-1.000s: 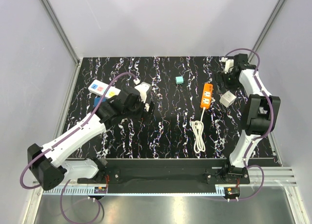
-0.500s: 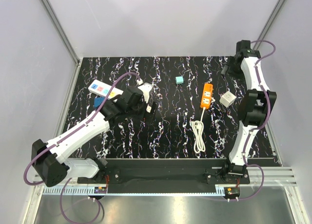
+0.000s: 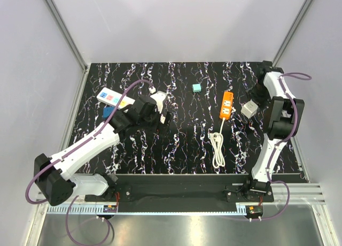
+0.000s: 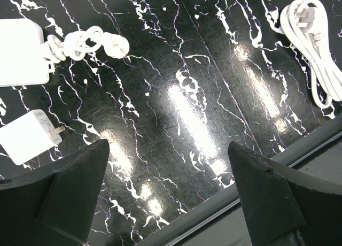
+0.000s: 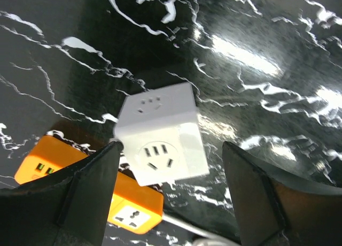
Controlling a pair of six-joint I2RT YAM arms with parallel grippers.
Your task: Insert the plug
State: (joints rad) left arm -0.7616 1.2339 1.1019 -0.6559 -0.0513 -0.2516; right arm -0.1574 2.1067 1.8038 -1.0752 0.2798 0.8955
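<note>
Plug (image 5: 163, 133): white cube on table (image 5: 278, 59), below and between parted fingers of right gripper (image 5: 172, 148), no contact. Orange power strip (image 5: 80, 174) near its left finger. Left gripper (image 4: 168, 147): released, holding nothing.

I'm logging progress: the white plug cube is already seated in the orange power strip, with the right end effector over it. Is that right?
Not seated. The top external view shows the plug lying on the table beside the orange power strip, apart from it. The right end effector is over it, as you say.
</note>
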